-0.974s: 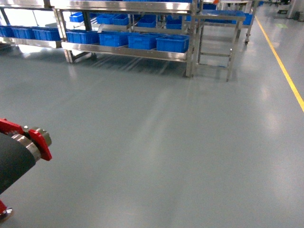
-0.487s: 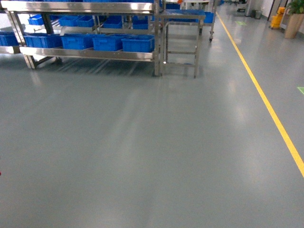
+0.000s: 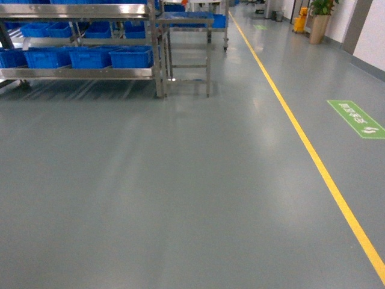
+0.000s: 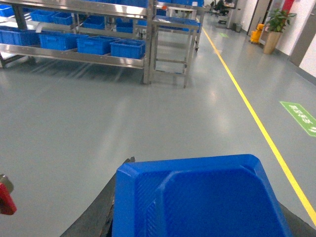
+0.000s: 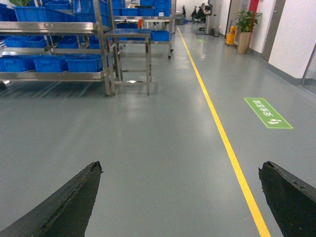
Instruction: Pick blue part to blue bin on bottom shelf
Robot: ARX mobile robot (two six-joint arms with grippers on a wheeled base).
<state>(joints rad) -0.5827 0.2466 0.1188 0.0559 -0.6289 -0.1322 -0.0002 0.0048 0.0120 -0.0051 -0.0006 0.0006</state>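
Here, the left gripper [image 4: 197, 217] carries the blue part [image 4: 197, 197], jaws gripping it; the right gripper [image 5: 180, 197] rides wide open. Driving should steer smoothly toward the blue bins [image 3: 90, 57] on the bottom shelf [image 3: 78, 73], upper left of the head view.

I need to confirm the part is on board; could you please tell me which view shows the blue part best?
The left wrist view: the blue part fills its lower foreground, close to the camera. The head and right wrist views show none of it.

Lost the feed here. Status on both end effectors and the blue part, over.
Right end effector open, empty. Left end effector shut on blue part. Blue bins on bottom shelf far ahead-left. Bare floor between, nothing in the way.
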